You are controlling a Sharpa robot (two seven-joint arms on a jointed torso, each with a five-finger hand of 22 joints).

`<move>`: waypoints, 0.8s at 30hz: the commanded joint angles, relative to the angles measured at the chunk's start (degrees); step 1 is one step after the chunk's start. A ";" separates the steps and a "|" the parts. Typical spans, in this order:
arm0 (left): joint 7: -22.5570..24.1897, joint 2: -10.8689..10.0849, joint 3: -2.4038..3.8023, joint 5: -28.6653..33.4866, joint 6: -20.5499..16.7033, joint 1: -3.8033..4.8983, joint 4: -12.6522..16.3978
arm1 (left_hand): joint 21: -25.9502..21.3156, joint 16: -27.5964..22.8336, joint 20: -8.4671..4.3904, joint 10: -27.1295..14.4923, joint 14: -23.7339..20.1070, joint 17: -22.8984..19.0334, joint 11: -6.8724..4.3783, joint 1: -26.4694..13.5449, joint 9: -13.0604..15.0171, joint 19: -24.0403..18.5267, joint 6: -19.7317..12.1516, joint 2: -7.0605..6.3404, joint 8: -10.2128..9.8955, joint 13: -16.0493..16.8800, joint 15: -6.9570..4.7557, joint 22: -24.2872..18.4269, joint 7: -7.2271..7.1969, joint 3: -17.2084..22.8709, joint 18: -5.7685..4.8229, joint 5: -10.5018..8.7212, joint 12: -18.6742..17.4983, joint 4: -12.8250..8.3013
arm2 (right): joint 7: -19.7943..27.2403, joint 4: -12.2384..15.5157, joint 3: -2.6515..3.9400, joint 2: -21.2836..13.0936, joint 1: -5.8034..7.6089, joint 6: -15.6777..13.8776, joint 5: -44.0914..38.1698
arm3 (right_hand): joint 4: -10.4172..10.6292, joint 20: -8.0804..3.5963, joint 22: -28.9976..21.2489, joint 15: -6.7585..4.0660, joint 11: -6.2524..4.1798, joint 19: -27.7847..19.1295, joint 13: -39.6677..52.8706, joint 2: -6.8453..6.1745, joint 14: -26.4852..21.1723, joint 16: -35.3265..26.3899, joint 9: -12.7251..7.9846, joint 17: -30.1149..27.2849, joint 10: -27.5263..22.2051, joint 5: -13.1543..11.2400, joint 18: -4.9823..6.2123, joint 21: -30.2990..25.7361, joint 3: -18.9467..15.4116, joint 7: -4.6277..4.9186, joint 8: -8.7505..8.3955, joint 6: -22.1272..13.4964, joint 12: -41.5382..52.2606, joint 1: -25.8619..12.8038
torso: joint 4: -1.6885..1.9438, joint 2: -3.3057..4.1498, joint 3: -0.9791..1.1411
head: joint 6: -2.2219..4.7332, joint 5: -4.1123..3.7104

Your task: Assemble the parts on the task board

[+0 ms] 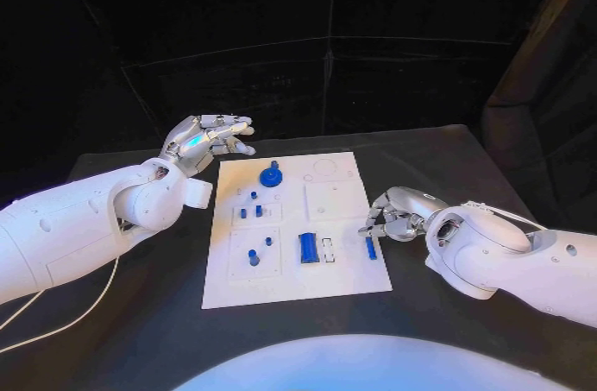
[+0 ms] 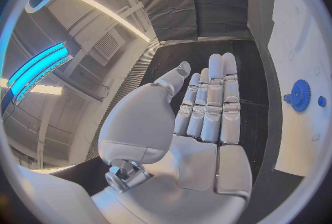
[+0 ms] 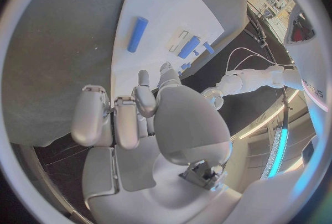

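Note:
The white task board [image 1: 336, 274] lies in the middle of the black table. On it are a blue gear [image 1: 272, 177], small blue pegs [image 1: 253, 203], a blue block [image 1: 307, 248] and a blue rod [image 1: 371, 248] lying flat by its right edge. My right hand [image 1: 396, 218] hovers at that edge just beyond the rod, fingers curled in, holding nothing. In the right wrist view the rod [image 3: 138, 34] lies apart from the fingers [image 3: 114, 119]. My left hand [image 1: 205, 139] hangs off the board's far left corner, fingers [image 2: 211, 102] straight and empty, with the gear [image 2: 300, 94] off to its side.
Black table [image 1: 124, 322] surrounds the board, with black curtains behind. A white cable [image 1: 62, 318] trails over the table under my left arm. Empty outlines and a slot [image 1: 329, 250] mark the board's right half.

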 commanded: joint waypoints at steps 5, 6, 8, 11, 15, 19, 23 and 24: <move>0.51 0.03 0.01 0.11 0.64 0.08 0.13 | -0.22 -0.23 0.15 -0.06 -0.23 0.09 -0.33 -0.22 -0.05 0.40 -0.16 0.43 0.27 -0.09 0.01 -0.05 -0.23 -0.28 0.24 0.18 0.16 -0.05 | -4.25 -0.94 -0.01 0.35 -0.07 5.94 -3.17 | 0.94 0.11 0.16 -0.11 -0.27 0.23 0.06 0.05 3.66 0.01 -0.04 2.45 0.36 0.27 -0.62 0.34 -1.23 -0.20 -0.21 1.29 0.02 -1.13 | 0.47 0.06 -0.11 | -0.06 -0.53; 0.52 0.03 0.01 0.11 0.65 0.08 0.13 | -0.22 -0.23 0.15 -0.06 -0.23 0.09 -0.33 -0.22 -0.05 0.40 -0.16 0.43 0.27 -0.09 0.01 -0.05 -0.23 -0.28 0.24 0.18 0.16 -0.05 | -4.58 -1.10 -0.01 0.45 -0.11 6.43 -3.36 | 1.07 0.09 0.15 -0.13 -0.30 0.23 0.06 -0.01 3.66 0.00 -0.02 2.44 0.36 0.19 -0.62 0.34 -1.38 -0.25 -0.18 1.43 0.00 -1.22 | 0.48 0.06 -0.11 | -0.07 -0.52; 0.52 -0.01 0.00 0.11 0.65 0.08 0.13 | -0.22 -0.23 0.15 -0.06 -0.23 0.09 -0.33 -0.22 -0.05 0.40 -0.16 0.43 0.27 -0.09 0.01 -0.05 -0.23 -0.28 0.24 0.18 0.16 -0.05 | -5.09 -1.36 -0.02 0.64 -0.20 7.17 -3.72 | 1.34 0.04 0.12 -0.19 -0.37 0.21 0.02 -0.11 3.65 -0.03 0.04 2.41 0.33 0.01 -0.61 0.31 -1.69 -0.33 -0.12 1.69 -0.07 -1.40 | 0.44 0.07 -0.02 | -0.15 -0.44; 0.52 -0.08 0.00 0.11 0.65 0.08 0.12 | -0.22 -0.23 0.15 -0.06 -0.23 0.09 -0.33 -0.22 -0.05 0.40 -0.16 0.43 0.27 -0.09 0.01 -0.05 -0.23 -0.28 0.24 0.18 0.16 -0.05 | -5.52 -1.64 -0.02 0.89 -0.29 7.82 -4.15 | 1.71 0.00 0.04 -0.24 -0.43 0.18 -0.04 -0.31 3.63 -0.08 0.10 2.36 0.29 -0.22 -0.59 0.25 -2.10 -0.41 -0.07 1.88 -0.16 -1.68 | 0.32 0.08 0.00 | -0.20 -0.43; 0.50 -0.17 -0.01 0.11 0.67 0.08 0.11 | -0.22 -0.23 0.15 -0.06 -0.23 0.09 -0.33 -0.22 -0.05 0.40 -0.16 0.43 0.27 -0.09 0.01 -0.05 -0.23 -0.28 0.24 0.18 0.16 -0.05 | -6.07 -1.91 -0.03 1.23 -0.57 8.64 -4.80 | 2.40 -0.07 -0.02 -0.31 -0.51 0.14 -0.13 -0.63 3.60 -0.16 0.21 2.26 0.20 -0.61 -0.58 0.19 -2.72 -0.51 -0.01 2.08 -0.32 -2.13 | 0.29 0.09 -0.02 | -0.26 -0.42; 0.48 -0.20 -0.02 0.11 0.70 0.08 0.09 | -0.22 -0.23 0.15 -0.06 -0.23 0.09 -0.33 -0.22 -0.05 0.40 -0.16 0.43 0.27 -0.09 0.01 -0.05 -0.23 -0.28 0.24 0.18 0.16 -0.05 | -6.43 -2.05 -0.03 1.38 -0.83 9.26 -5.22 | 3.17 -0.13 -0.07 -0.37 -0.58 0.12 -0.16 -0.95 3.59 -0.22 0.35 2.23 0.16 -1.09 -0.58 0.14 -3.24 -0.60 0.08 2.24 -0.42 -2.56 | 0.35 0.03 -0.08 | -0.34 -0.47; 0.47 -0.18 -0.03 0.11 0.75 0.08 0.05 | -0.22 -0.23 0.15 -0.06 -0.23 0.09 -0.33 -0.22 -0.05 0.40 -0.16 0.43 0.27 -0.09 0.01 -0.05 -0.23 -0.28 0.24 0.18 0.16 -0.05 | -6.57 -2.12 -0.03 1.62 -1.03 9.96 -5.41 | 3.56 -0.16 -0.08 -0.41 -0.64 0.11 -0.13 -1.11 3.59 -0.24 0.49 2.22 0.16 -1.36 -0.57 0.12 -3.45 -0.68 0.24 2.44 -0.42 -2.69 | 0.41 0.09 0.00 | -0.41 -0.30; 0.46 -0.18 -0.04 0.11 0.75 0.08 0.04 | -0.22 -0.23 0.15 -0.06 -0.23 0.09 -0.33 -0.22 -0.05 0.40 -0.16 0.43 0.27 -0.09 0.01 -0.05 -0.23 -0.28 0.24 0.18 0.16 -0.05 | -6.57 -2.14 -0.03 1.69 -1.09 10.13 -5.44 | 3.60 -0.17 -0.09 -0.42 -0.65 0.10 -0.14 -1.14 3.59 -0.22 0.52 2.25 0.16 -1.40 -0.57 0.11 -3.47 -0.70 0.28 2.49 -0.43 -2.68 | 0.42 0.09 0.00 | -0.41 -0.31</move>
